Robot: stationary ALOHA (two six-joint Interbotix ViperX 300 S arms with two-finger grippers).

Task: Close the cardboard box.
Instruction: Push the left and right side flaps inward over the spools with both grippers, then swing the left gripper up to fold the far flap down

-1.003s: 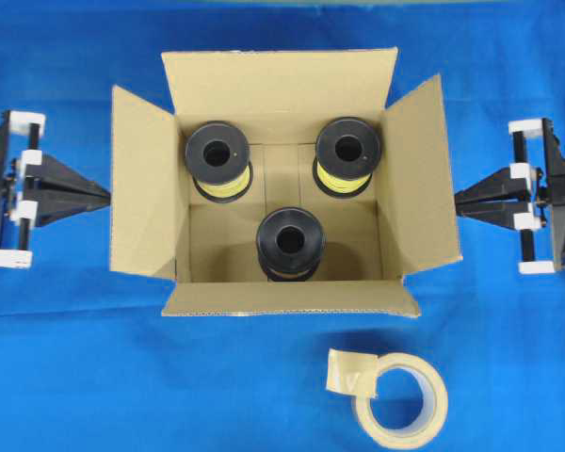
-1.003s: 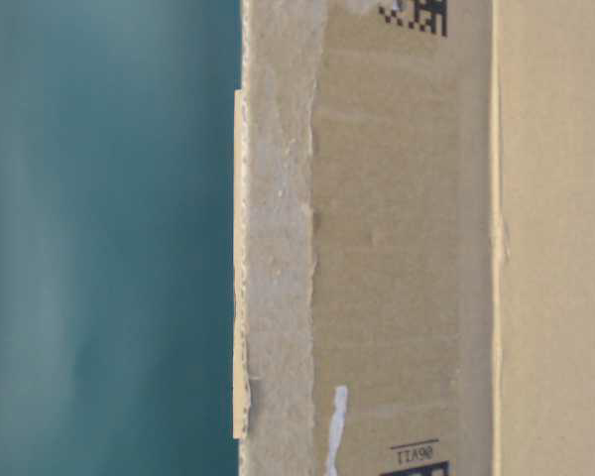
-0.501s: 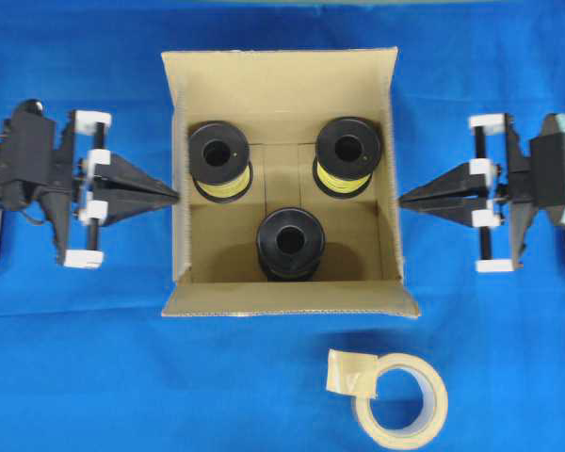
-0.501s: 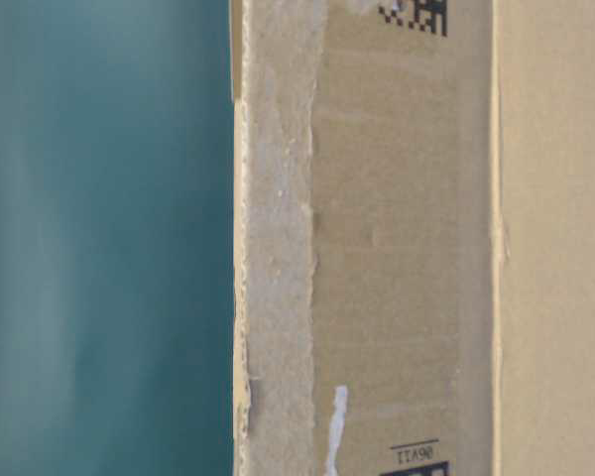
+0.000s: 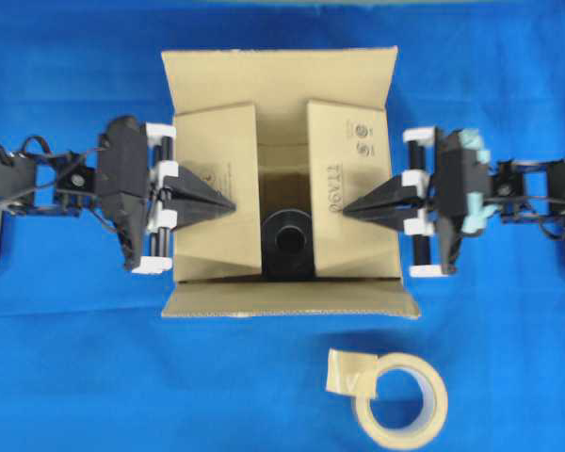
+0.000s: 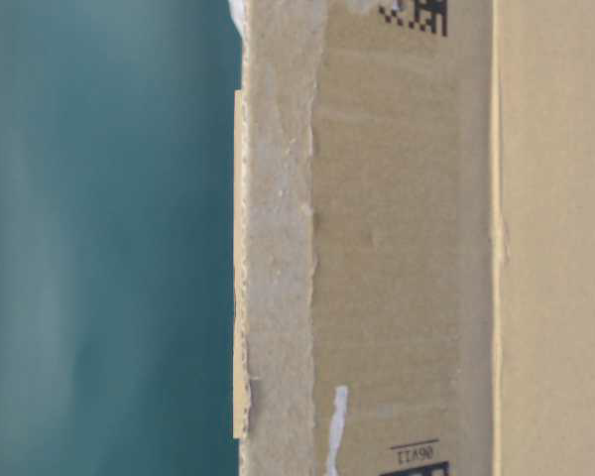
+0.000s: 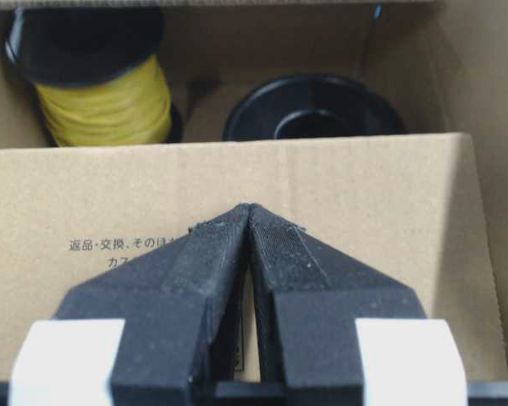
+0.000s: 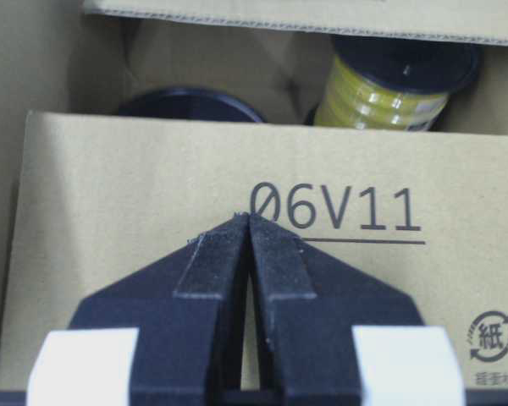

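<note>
Overhead first: cardboard box [image 5: 282,184] at centre of blue cloth [image 5: 75,377], far and near flaps splayed outward, both side flaps tipped in over the opening. Left gripper [image 5: 228,203] and right gripper [image 5: 350,207] each with jaws pressed together to a point, holding nothing, tips bearing on top of their own flap. Gap between the flaps wide enough to show one black spool [image 5: 288,243] below. Tape roll [image 5: 401,401] on the cloth near the front edge, well apart from the box. Step judged: side flaps partway down, long flaps not yet begun. Next move probably calls for pressing both side flaps level, then getting tips behind the far and near flaps. Print "06V11" legible on the right flap, plus round marks.

Table-level: brown corrugated wall filling the right part, torn paper strip, white tape remnant, fragments of black printed code at top and bottom, small underlined "06V11" printed upside down. Only a bit of a gripper's white part in sight, at the top edge just left of the wall.

Left wrist: fingers [image 7: 212,254] shut on nothing, resting on the flap; small Japanese print beginning "返品・交換", remainder covered. Yellow-wound spool [image 7: 102,93] beyond the flap edge.

Right wrist: fingers [image 8: 224,254] shut likewise on the flap; "06V11" underlined, recycling mark with "紙".
</note>
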